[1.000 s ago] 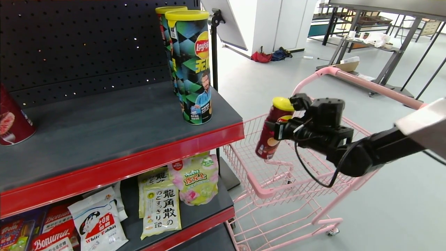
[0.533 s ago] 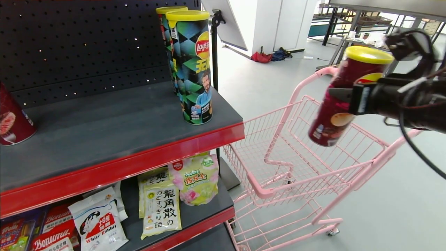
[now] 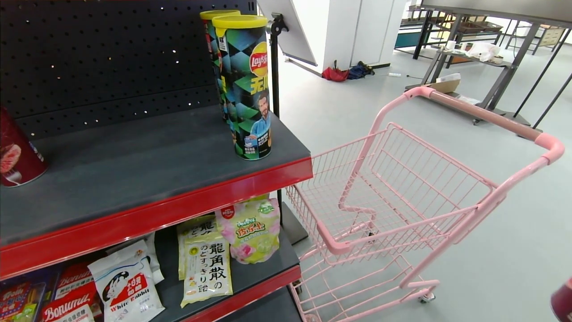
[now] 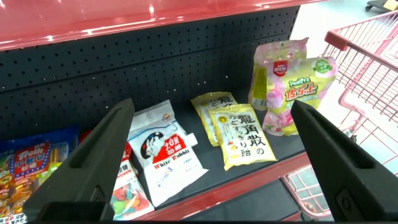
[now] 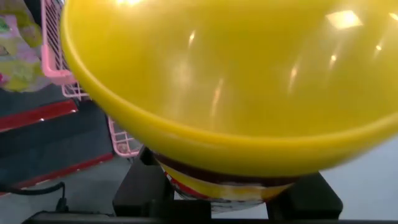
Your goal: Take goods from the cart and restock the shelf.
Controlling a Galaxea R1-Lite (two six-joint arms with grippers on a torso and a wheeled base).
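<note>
Right wrist view, right hand [image 5: 227, 198] clamped on chip can [image 5: 224, 93], left hand [image 4: 211, 107] apart facing shelf [image 4: 93, 68]

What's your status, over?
Left gripper open by lower-shelf snack bags. Right gripper shut on red can, yellow lid. Top shelf: bare stretch beside green cans.

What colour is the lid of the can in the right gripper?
The can has a yellow lid; right wrist view is best.

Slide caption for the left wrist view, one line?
Open left gripper faces the lower shelf stocked with snack bags, pink cart alongside.
</note>
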